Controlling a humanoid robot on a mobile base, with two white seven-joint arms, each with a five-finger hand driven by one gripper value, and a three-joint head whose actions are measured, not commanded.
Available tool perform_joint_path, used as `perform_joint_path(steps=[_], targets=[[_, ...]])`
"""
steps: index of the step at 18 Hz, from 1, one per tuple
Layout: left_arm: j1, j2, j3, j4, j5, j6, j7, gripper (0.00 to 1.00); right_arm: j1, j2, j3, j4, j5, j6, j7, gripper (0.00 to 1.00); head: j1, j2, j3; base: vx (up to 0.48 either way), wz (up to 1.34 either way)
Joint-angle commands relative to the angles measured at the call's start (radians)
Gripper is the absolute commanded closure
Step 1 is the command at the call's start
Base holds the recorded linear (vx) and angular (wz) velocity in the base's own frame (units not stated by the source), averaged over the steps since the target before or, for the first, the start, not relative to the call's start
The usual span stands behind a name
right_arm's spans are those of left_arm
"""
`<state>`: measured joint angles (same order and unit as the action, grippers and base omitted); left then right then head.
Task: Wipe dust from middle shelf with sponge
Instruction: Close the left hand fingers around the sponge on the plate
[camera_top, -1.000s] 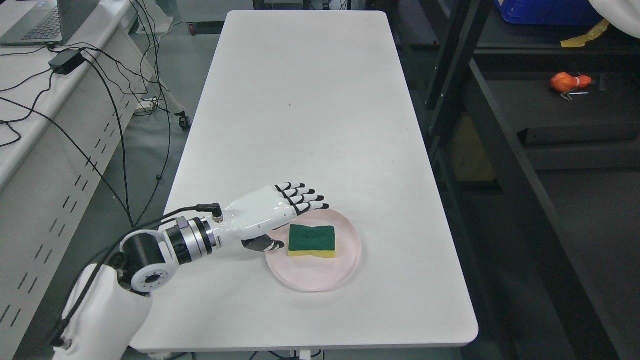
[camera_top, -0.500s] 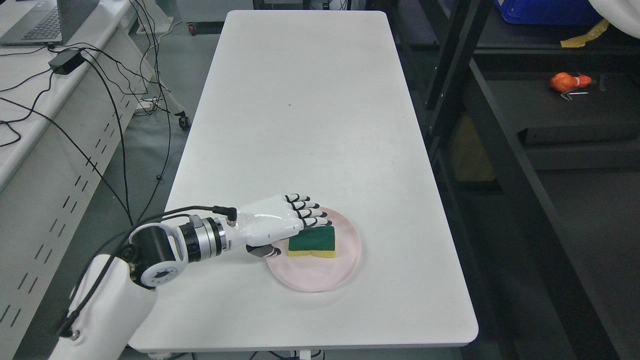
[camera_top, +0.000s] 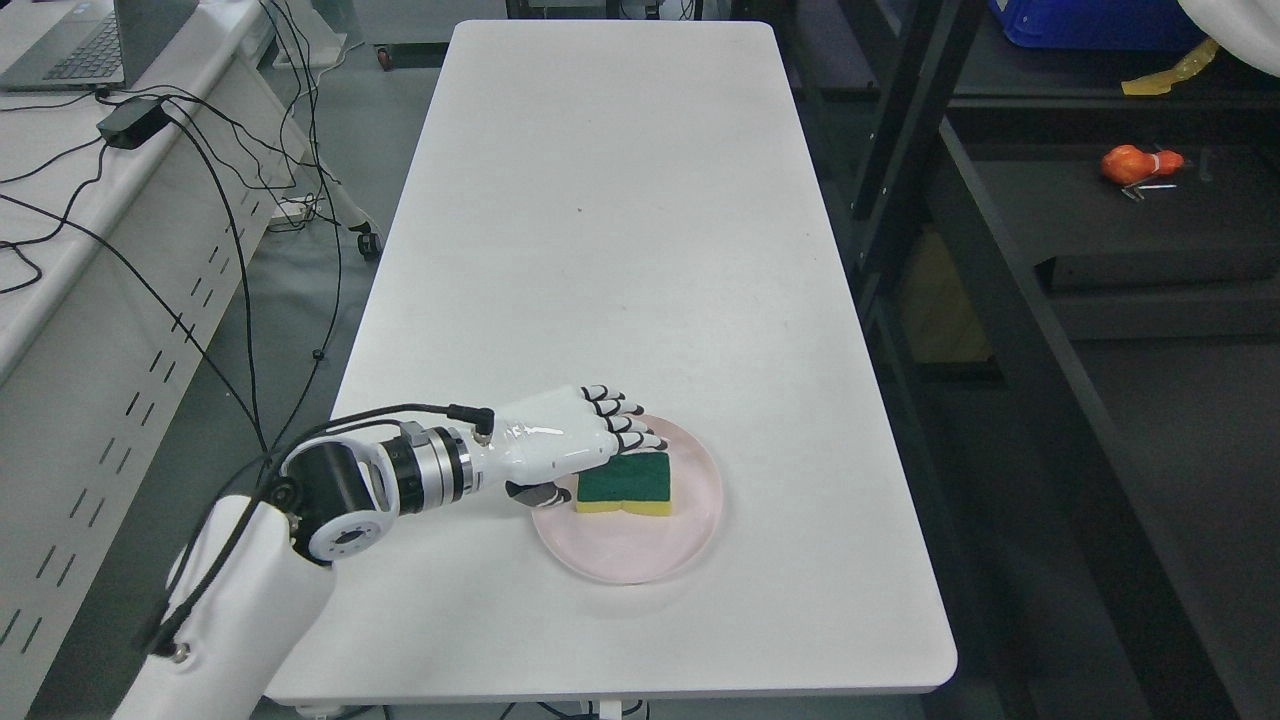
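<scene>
1. Your left hand (camera_top: 565, 450) reaches in from the lower left, palm down, over the far-left edge of the sponge (camera_top: 624, 482).
2. Its fingers (camera_top: 628, 424) are stretched out and relaxed, gripping nothing; the thumb (camera_top: 540, 494) sits just left of the sponge.
3. You'll find the sponge, green side up with a yellow base, lying flat on the pink plate (camera_top: 690, 530).
4. The plate rests near the front of the white table (camera_top: 620, 220).
5. The dark shelf (camera_top: 1150, 230) stands to your right.
</scene>
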<state>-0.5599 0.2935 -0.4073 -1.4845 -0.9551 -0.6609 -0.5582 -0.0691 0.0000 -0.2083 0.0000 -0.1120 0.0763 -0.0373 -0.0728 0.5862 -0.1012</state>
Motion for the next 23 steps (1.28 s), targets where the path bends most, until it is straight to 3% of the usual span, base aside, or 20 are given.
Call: perform_joint_path(steps=[1,4,9,15,20,23], targets=[[-0.006,-0.043,-0.019,0.058,-0.01,0.001,-0.008,0.24,0.0,-0.017,0.0,-0.017,0.0,0.0,0.0,0.0,0.0,0.0,0.0,0.0,0.0],[0.006,-0.068,-0.019,0.059,-0.01,0.0,-0.025,0.28,0.0,-0.017,0.001,-0.017,0.0,0.0,0.0,0.0,0.0,0.0,0.0,0.0,0.0],[0.012,-0.071,0.004,0.059,0.002,0.0,-0.028,0.45,0.0,-0.017,0.001,-0.017,0.0,0.0,0.0,0.0,0.0,0.0,0.0,0.0,0.0],[0.054,-0.152,0.165,0.05,0.039,-0.008,-0.028,0.66,0.0,-0.017,0.001,-0.017,0.0,0.0,0.0,0.0,0.0,0.0,0.0,0.0,0.0],[0.084,-0.168,0.29,0.05,0.215,-0.008,-0.028,0.89,0.0,-0.017,0.001,-0.017,0.0,0.0,0.0,0.0,0.0,0.0,0.0,0.0,0.0],[0.086,-0.22,0.386,0.044,0.353,-0.008,-0.023,0.93,0.0,-0.017,0.0,-0.017,0.0,0.0,0.0,0.0,0.0,0.0,0.0,0.0,0.0]])
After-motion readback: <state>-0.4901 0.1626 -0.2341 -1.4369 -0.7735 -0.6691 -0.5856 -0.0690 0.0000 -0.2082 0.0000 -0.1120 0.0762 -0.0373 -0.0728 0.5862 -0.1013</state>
